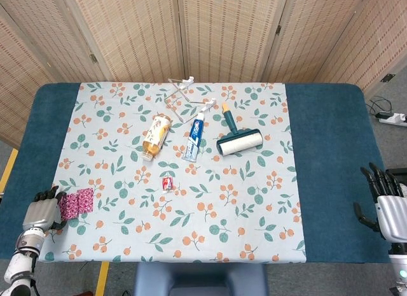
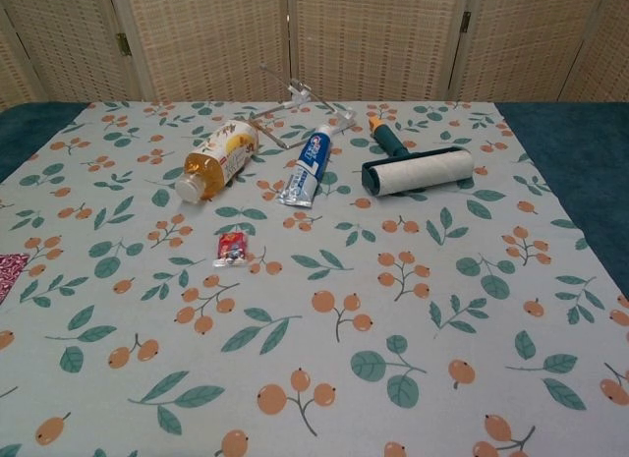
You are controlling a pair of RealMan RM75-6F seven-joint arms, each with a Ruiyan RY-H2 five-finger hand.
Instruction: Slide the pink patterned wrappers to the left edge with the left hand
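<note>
The pink patterned wrappers [image 1: 77,202] lie flat at the left border of the floral cloth [image 1: 210,226], beside the blue table strip; the chest view shows only their corner [image 2: 8,271] at the frame's left edge. My left hand [image 1: 42,210] rests on the blue strip just left of them, its dark fingertips [image 1: 49,194] touching the wrappers' left end, with nothing gripped. It does not show in the chest view. My right hand [image 1: 385,204] hovers at the table's right edge with fingers spread and nothing in it.
A tea bottle [image 1: 156,136], a toothpaste tube [image 1: 194,138], a lint roller [image 1: 238,138] and a clear plastic piece [image 1: 184,95] lie at the cloth's far middle. A small red packet [image 1: 168,183] sits near its centre.
</note>
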